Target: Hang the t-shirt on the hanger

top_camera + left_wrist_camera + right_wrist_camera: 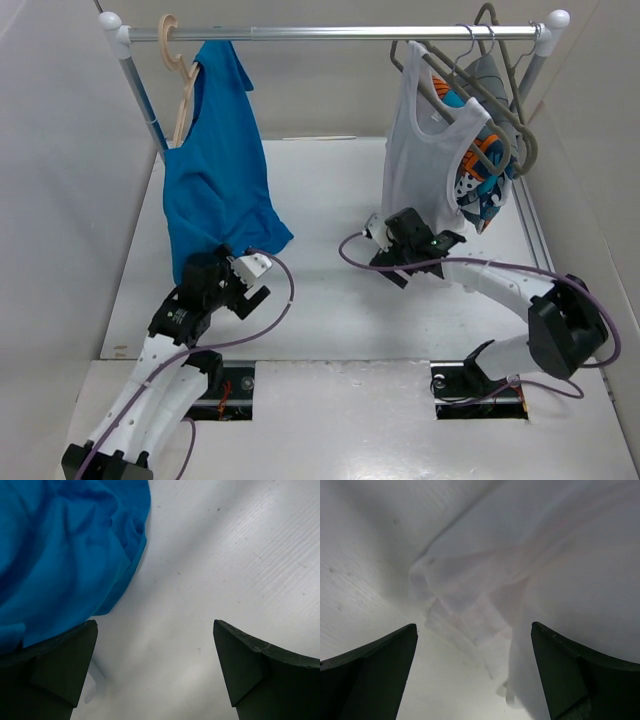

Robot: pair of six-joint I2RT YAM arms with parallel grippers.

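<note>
The t-shirt (215,170) hangs at the left end of the rail (330,33), draped on the cream hanger (180,85), whose hook sits over the bar. One arm of the hanger shows bare along the left edge of the blue cloth; I cannot tell whether both shoulders of the shirt are seated on it. The cloth falls in a long sheet and its hem flares out to the right, just above the table (330,300).

The left gripper (240,285) sits right under that hem, at its near edge. From the left wrist camera the left gripper (155,630) is spread wide with only bare table (225,555) between its fingers (60,665). The t-shirt (60,555) bunches in folds to the left and beyond the left finger, close to its tip but outside the gap, so nothing is gripped.

On the right side, the white tank top (425,150) hangs from the grey hangers (500,70) near the far right end of the rail, with the orange-and-blue patterned garment (480,185) behind it. The right gripper (420,235) sits at the tank top's lower edge. Through the right wrist camera the right gripper (474,630) is also spread wide, and the white tank top (520,565) hangs loose ahead of the fingers (375,670), its hem dipping toward the gap without being pinched.
</note>
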